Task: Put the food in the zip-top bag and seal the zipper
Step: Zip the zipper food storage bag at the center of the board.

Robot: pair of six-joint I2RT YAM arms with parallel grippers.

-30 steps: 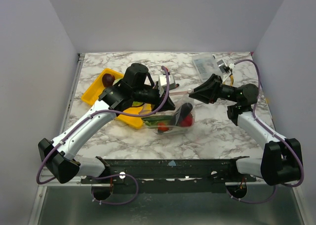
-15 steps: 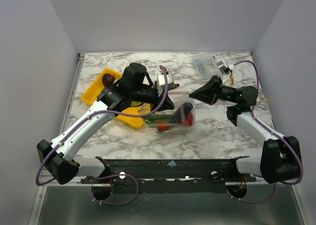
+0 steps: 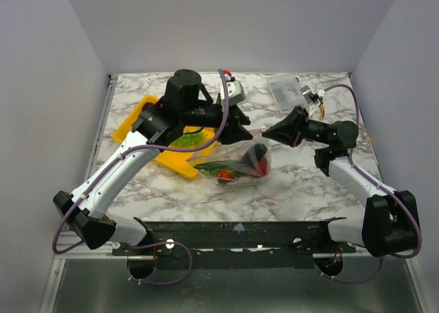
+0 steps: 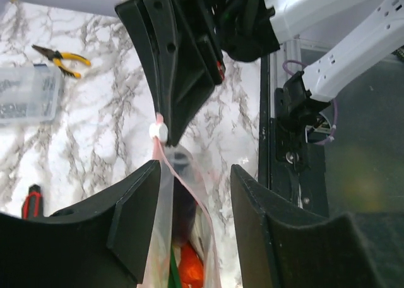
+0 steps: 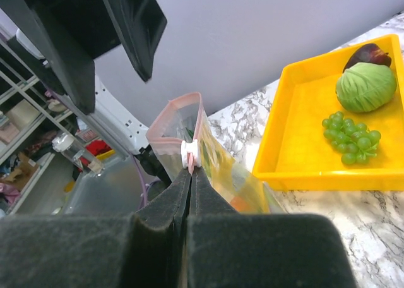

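Zip-top bag [image 3: 236,163] lies near the middle of the bench, a little toward the near edge, and through its clear plastic we see a red tomato [image 3: 259,166], green stalks [image 3: 221,166] and a dark eggplant [image 3: 252,156] already inside. Its pinkish zipper [image 5: 179,119] rises from the mouth, and our right gripper [image 3: 266,132] has its fingers pressed together on that strip just below the white slider [image 5: 190,150], holding the mouth up. Our left gripper [image 3: 241,130] hangs just beside it with its fingers [image 4: 137,215] spread apart, the raised bag edge standing beyond their tips without touching. Farther back on the left sits the yellow tray [image 3: 137,124], holding grapes [image 5: 349,137] and a green cabbage [image 5: 367,90]. Toward the far right corner we see a clear compartment box [image 3: 284,90] and yellow-handled pliers [image 4: 60,58].
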